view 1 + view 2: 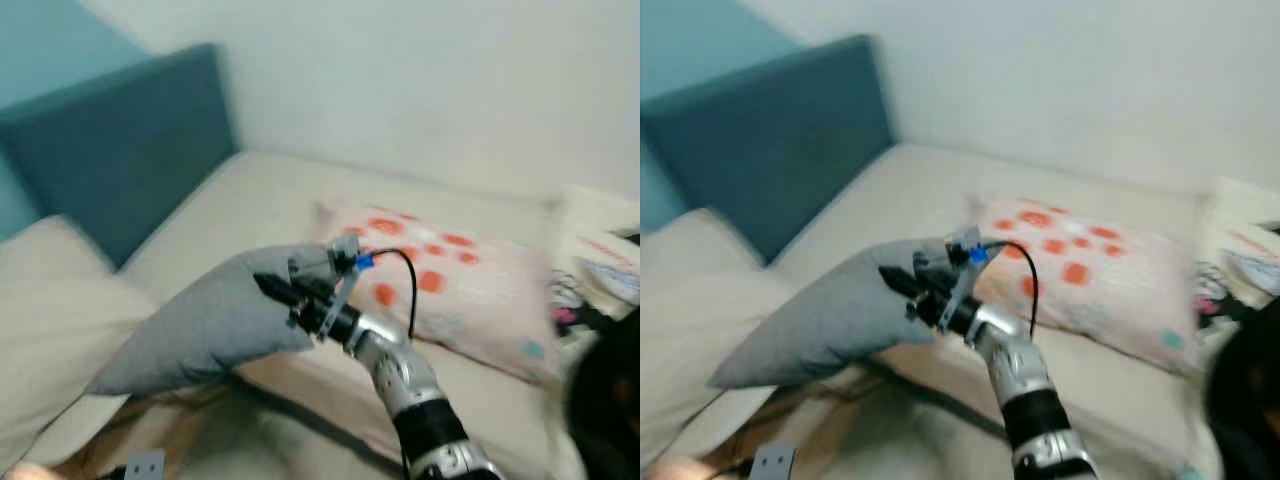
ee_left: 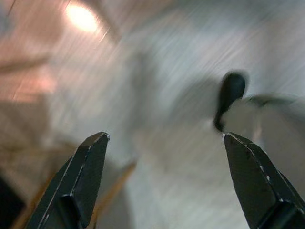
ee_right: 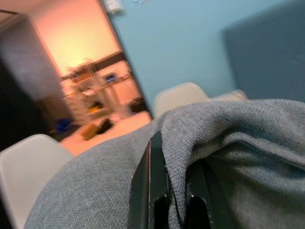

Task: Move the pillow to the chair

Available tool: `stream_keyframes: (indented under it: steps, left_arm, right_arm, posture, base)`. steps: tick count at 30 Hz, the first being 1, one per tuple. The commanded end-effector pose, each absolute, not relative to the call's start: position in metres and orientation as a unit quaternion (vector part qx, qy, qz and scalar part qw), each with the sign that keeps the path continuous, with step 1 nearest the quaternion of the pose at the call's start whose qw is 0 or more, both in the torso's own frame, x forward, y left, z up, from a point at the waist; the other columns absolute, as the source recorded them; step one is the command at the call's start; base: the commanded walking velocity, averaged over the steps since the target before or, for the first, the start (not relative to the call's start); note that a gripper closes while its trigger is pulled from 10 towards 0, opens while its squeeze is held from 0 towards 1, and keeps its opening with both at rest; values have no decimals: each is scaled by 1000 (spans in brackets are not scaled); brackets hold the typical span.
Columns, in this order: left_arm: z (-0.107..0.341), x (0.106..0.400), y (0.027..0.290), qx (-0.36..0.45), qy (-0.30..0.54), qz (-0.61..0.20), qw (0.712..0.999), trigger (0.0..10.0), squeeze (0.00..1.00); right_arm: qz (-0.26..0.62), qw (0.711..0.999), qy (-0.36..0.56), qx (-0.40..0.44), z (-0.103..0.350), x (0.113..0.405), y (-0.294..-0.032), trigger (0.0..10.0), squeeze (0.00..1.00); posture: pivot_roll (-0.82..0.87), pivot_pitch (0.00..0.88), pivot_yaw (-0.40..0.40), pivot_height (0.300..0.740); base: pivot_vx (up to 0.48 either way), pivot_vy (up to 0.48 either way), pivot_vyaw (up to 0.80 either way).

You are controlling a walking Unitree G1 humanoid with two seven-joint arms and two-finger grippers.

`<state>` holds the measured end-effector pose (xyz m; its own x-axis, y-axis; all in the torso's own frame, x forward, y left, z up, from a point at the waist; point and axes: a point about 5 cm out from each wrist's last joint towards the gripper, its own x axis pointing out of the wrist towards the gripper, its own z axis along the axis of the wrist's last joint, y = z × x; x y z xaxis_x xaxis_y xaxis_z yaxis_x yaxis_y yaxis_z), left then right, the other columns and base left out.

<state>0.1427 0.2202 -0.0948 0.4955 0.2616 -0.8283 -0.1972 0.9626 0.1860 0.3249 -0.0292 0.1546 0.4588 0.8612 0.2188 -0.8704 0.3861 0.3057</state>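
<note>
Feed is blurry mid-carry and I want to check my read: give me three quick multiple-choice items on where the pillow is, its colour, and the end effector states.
1. The grey pillow is:
A. on a chair
B. held up by the right end effector
C. on the floor

2. The other pillow on the bed has spots that are:
A. orange-red
B. green
C. black

3. The left end effector is:
A. shut on cloth
B. open
C. holding a cup

Answers: 1 B, fingers pinch its fabric in the right wrist view. 2 A, head views show them. 3 B, its fingers stand wide apart.
</note>
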Motion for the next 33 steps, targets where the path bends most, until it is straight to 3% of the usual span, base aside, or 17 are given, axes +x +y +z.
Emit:
stream_keyframes:
  steps: [1, 8, 33]
  left_arm:
    - [-94, 146, 221, 41, 485, 123, 865, 10000, 0]
    - [-94, 146, 219, 50, 486, 102, 866, 10000, 0]
    - [-95, 147, 212, 38, 484, 95, 869, 10000, 0]
  right_arm:
    - [532, 819, -80, 198, 182, 326, -24, 10000, 0]
    - [545, 807, -106, 202, 198, 321, -21, 10000, 0]
    - [550, 804, -104, 201, 198, 315, -21, 10000, 0]
  posture:
    - [-43, 42, 28, 740]
    - [-39, 42, 25, 740]
    - [-53, 55, 29, 740]
  base:
    - [0, 0, 800]
    - [0, 0, 800]
    - [0, 0, 800]
